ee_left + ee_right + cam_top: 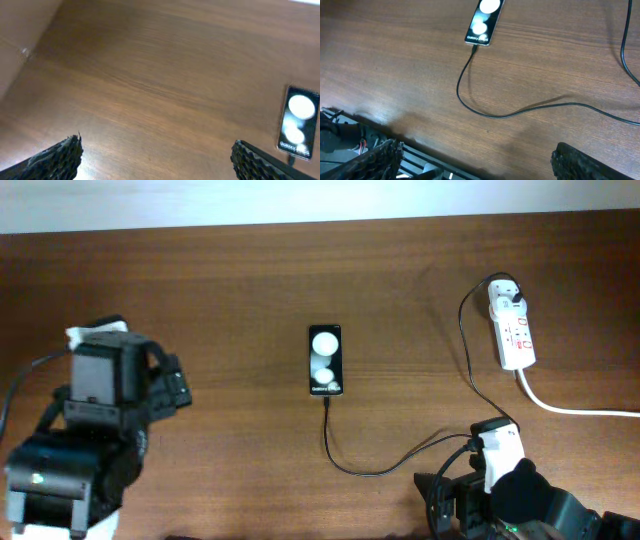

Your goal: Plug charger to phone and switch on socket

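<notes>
Left gripper (156, 150): fingers spread wide, nothing between them. It hangs over bare table (150, 75), with the phone (298, 123) off to its right edge of view.

Right gripper (477, 150): also spread wide and empty, over the near table edge. A loop of the charger (490, 115) lies on the wood just ahead of it.

From overhead I see the phone (325, 360) flat at mid-table. Two white round patches face up and the lettering is at the end nearer me. The charger's connector tip (474, 49) meets that lettered end and looks seated in the port.

The black cable curves toward the right arm, then climbs to the socket (517, 338) at the far right.

The only receptacle here is the socket. The white plug adapter (507, 298) sits in its far end. Red marks show on its face, but I cannot tell the switch position.

The thick white cord (570, 408) trails off right.
</notes>
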Robot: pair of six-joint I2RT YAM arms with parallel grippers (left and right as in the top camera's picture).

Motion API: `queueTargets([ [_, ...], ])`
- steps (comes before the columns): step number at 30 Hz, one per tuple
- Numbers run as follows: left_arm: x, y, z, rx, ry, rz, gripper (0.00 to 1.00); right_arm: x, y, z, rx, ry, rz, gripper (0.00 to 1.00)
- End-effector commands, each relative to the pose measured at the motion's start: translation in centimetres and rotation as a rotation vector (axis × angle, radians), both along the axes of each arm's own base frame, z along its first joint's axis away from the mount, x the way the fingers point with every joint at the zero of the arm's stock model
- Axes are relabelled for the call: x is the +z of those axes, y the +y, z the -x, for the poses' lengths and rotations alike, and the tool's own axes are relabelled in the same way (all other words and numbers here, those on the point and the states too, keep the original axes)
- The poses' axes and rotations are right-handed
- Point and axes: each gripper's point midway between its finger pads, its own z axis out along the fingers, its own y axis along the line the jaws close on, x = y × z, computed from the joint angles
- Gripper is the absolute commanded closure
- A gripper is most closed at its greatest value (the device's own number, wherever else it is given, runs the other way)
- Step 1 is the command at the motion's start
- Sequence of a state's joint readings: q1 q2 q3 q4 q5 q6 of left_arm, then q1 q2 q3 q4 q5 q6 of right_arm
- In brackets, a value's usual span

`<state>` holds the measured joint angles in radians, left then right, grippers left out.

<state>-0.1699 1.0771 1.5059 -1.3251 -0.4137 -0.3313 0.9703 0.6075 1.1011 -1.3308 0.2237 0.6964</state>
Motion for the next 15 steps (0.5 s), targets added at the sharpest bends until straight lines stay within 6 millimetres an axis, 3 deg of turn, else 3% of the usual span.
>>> queueTargets([
  [1, -0.3, 0.8, 0.1, -0.006, 0.008, 0.064, 0.01, -0.3, 0.0, 0.0, -0.002, 0.005, 0.002, 0.01],
  [3, 0.0, 0.9, 0.6, 0.0, -0.006, 0.088, 0.01, -0.3, 0.0, 0.0, -0.002, 0.005, 0.002, 0.01],
  [8, 2.7, 1.0, 3.6, -0.005, -0.14, 0.091, 0.01, 0.3, 0.6, -0.4, -0.002, -0.016, -0.028, 0.01],
  [11, 4.1, 1.1, 6.4, -0.008, -0.22, 0.093, 0.01, 0.9, 1.0, -0.7, -0.001, -0.033, -0.055, 0.01],
  [15, 1.4, 1.2, 9.9, -0.002, -0.076, 0.089, 0.01, 1.4, 1.5, -1.0, -0.001, -0.053, -0.081, 0.01],
])
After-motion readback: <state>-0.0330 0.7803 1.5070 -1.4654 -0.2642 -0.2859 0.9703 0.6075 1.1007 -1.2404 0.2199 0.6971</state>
